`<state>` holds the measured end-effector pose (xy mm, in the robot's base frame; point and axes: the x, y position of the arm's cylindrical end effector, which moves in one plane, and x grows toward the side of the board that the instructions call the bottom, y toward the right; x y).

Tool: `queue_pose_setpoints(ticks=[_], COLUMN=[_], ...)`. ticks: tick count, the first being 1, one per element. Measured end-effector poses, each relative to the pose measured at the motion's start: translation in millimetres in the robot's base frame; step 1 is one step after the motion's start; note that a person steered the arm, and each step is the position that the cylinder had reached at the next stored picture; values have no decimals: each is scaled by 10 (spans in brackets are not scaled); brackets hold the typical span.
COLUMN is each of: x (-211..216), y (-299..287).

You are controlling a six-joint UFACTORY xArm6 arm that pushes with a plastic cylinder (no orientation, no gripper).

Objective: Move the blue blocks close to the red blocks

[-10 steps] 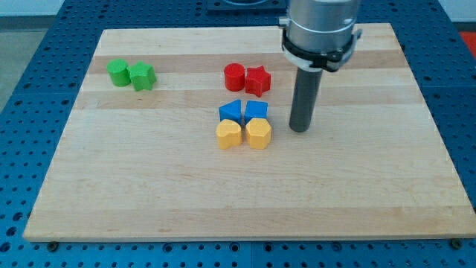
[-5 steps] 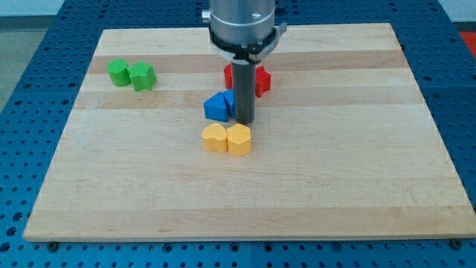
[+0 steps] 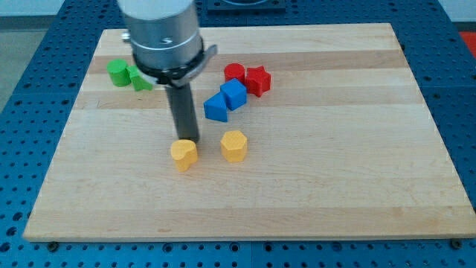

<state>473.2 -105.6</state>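
Two blue blocks sit near the board's middle: a blue cube (image 3: 233,94) and a blue triangular block (image 3: 216,109) touching it at its lower left. The cube touches or nearly touches the red cylinder (image 3: 234,73) above it, and the red star (image 3: 257,80) lies just to its right. My tip (image 3: 185,140) stands left of the blue blocks, right against the top of a yellow rounded block (image 3: 184,153).
A yellow hexagonal block (image 3: 233,145) lies right of my tip. Two green blocks (image 3: 117,71) sit at the view's upper left, one partly hidden behind my arm. The wooden board (image 3: 357,149) rests on a blue perforated table.
My tip swept left across the board's middle. The blue blocks shifted left, the cube also up toward the red cylinder. The two yellow blocks were pushed left and split apart.
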Motion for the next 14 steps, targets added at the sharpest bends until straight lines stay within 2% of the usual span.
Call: queue_pose_setpoints(ticks=[2,3,5,8,11,12,14], x=[-421,-424,-400,-301,-308,-388,-425], y=[-35,53,749,968,214,296,971])
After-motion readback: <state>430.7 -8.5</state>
